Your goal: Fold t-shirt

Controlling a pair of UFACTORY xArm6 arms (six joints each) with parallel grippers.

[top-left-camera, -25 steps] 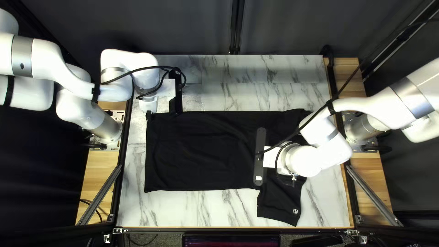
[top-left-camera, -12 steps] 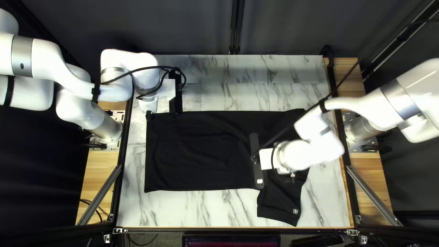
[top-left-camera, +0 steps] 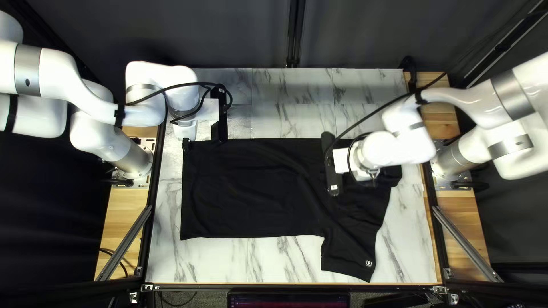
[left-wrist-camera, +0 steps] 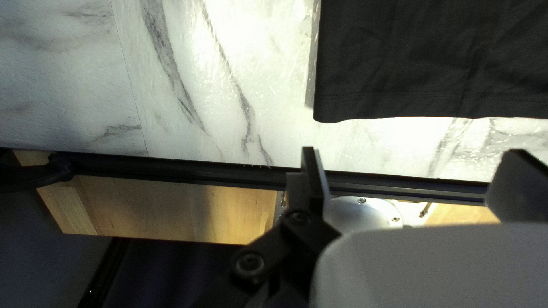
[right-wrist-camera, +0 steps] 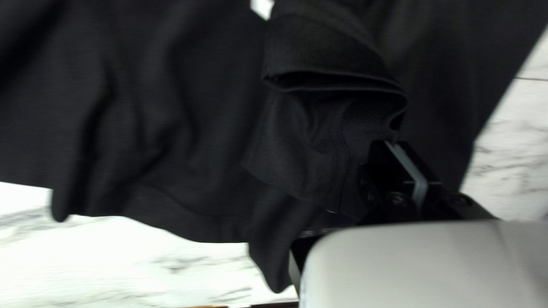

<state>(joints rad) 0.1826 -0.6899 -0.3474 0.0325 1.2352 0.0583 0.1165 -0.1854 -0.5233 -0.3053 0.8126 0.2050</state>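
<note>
Bench (top-left-camera: 217, 262), big and streaky like marble, has a black t-shirt (top-left-camera: 251, 194) lying across its middle, with the bottom end toward the left edge. Most of the body is flat and long, so I think the folding has only just begun. One sleeve (top-left-camera: 348, 251) sticks out toward the near edge and needs tucking in, and the body needs folding up too.

My left gripper (left-wrist-camera: 412, 152) has its fingers wide apart and holds nothing. My right gripper (right-wrist-camera: 391, 144) has its fingers pressed nearly together on a bit of the t-shirt. The right wrist view shows this pinch and a loose, ribbed fold (right-wrist-camera: 331, 57) beside it; I can't tell if that is collar or cuff. The top left view hides the pinch, but only it shows the tiny pale mark (top-left-camera: 369, 263) on the sleeve.
</note>
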